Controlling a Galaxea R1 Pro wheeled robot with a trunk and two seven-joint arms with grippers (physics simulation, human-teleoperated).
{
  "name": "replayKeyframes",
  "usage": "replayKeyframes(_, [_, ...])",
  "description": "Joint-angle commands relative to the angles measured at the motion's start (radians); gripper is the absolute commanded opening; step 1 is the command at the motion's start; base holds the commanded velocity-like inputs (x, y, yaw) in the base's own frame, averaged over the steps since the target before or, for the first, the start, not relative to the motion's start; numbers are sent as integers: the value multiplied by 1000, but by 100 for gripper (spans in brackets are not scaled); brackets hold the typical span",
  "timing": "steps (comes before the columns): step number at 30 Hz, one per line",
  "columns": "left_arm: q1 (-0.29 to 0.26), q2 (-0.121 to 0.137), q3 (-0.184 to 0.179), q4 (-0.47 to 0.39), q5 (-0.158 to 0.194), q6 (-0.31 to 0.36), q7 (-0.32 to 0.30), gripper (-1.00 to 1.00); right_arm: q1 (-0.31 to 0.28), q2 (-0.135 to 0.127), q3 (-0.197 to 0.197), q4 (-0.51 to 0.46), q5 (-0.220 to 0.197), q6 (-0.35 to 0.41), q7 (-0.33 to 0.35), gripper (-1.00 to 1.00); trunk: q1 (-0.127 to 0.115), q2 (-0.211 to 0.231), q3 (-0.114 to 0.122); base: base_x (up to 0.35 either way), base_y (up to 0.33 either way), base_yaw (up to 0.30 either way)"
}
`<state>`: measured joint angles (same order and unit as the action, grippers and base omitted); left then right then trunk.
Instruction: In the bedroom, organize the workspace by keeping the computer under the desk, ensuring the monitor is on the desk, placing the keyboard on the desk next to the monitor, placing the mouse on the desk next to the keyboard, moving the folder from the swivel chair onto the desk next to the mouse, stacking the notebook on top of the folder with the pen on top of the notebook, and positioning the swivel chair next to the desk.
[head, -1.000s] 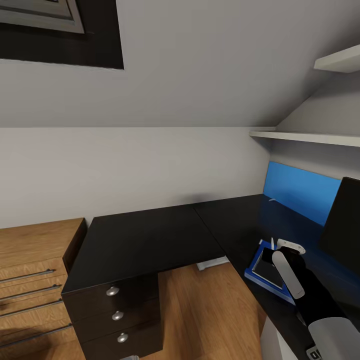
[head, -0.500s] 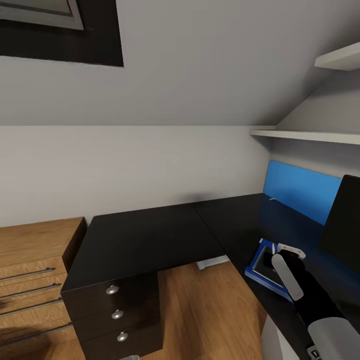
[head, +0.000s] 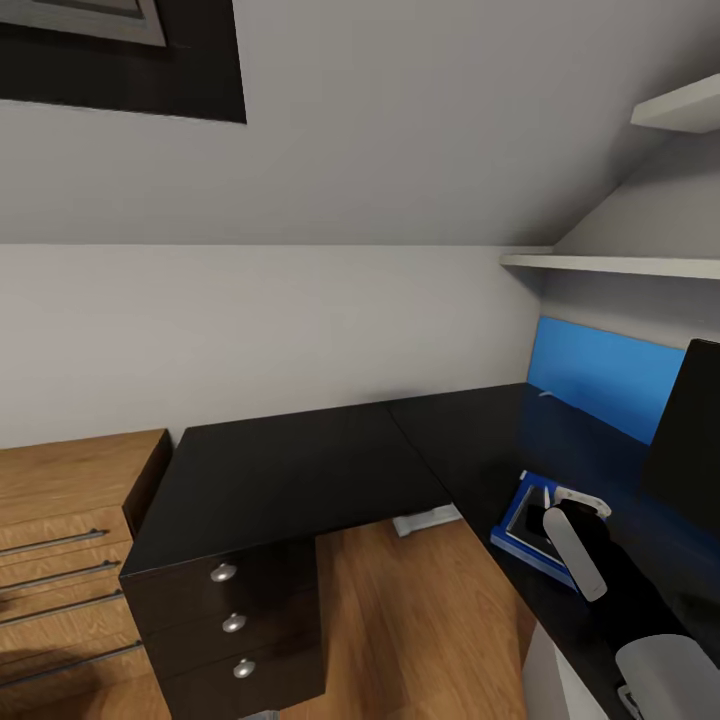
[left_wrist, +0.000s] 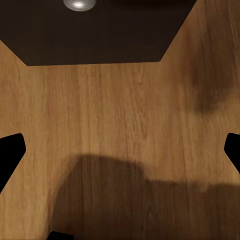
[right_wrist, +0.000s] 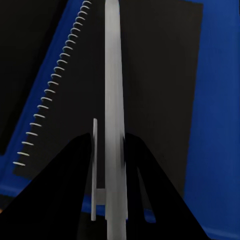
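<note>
Item, near: right end effector (right_wrist: 114, 165) clamped on pen (right_wrist: 113, 100), held low over notebook (right_wrist: 125, 85), which lies on blue folder (head: 520, 545) at surface (head: 300, 480) edge by monitor (head: 690, 430). Judgement: lower flat along the cover, away from spiral, release gently so pen won't roll. Left end effector (left_wrist: 120, 150) spread wide, empty, over wood floor (left_wrist: 120, 110) nr drawer unit (head: 235, 625).

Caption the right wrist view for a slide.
Right hand holds the pen over the notebook, which lies on the folder.
</note>
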<state>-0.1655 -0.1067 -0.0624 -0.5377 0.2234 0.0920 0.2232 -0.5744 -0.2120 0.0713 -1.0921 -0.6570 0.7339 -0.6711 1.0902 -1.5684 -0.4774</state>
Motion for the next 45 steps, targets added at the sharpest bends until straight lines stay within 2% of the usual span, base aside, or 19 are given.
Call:
replayKeyframes(1, [0,1,-6,-2,9,5,8,100,-1,-1,4,-1,-10,1,-10,-100,0,-1,-1,0,0,0])
replayKeyframes(2, [0,1,-6,-2,9,5,8,100,-1,-1,4,-2,-10,1,-10,-100,0,-1,-1,0,0,0])
replayKeyframes(3, [0,1,-6,-2,9,5,8,100,-1,-1,4,-2,-10,1,-10,100,0,-1,-1,0,0,0])
replayKeyframes(9, [0,1,-6,-2,8,6,7,100,-1,0,4,-9,-9,1,-11,100,0,-1,-1,0,0,0])
replayKeyframes(12, [0,1,-7,-1,8,6,7,100,-1,1,0,-96,-10,1,-16,100,0,-1,-1,0,0,0])
replayKeyframes(18, [0,1,-9,17,8,5,7,100,-1,7,3,-153,-14,3,-20,100,0,-1,-1,0,0,5])
replayKeyframes(25, [0,1,-10,22,8,5,7,100,7,45,30,-176,-14,5,-23,100,0,-1,-1,0,0,174])
replayKeyframes(28, [0,1,-10,23,8,5,7,100,17,61,62,-183,-14,4,-24,100,0,-1,-1,0,0,258])
replayKeyframes(31, [0,1,-10,23,8,5,7,100,24,78,126,-186,-13,2,-25,100,0,-1,-1,0,0,263])
replayKeyframes(32, [0,1,-10,24,8,5,7,100,26,86,166,-187,-12,1,-25,100,0,-1,-1,0,0,176])
replayKeyframes(34, [0,1,-10,24,8,5,7,100,28,91,206,-190,-12,0,-25,100,0,-1,-1,0,0,127])
replayKeyframes(35, [0,2,-9,24,8,5,7,100,29,94,241,-193,-13,0,-24,100,0,-1,-1,0,0,72])
replayKeyframes(39, [0,2,-9,24,8,5,7,100,35,102,309,-198,-14,-2,-23,100,0,-1,-1,0,0,41])
replayKeyframes(45, [0,2,-8,24,8,5,7,100,44,147,400,-200,-13,-5,-24,100,0,-1,-1,0,0,9])
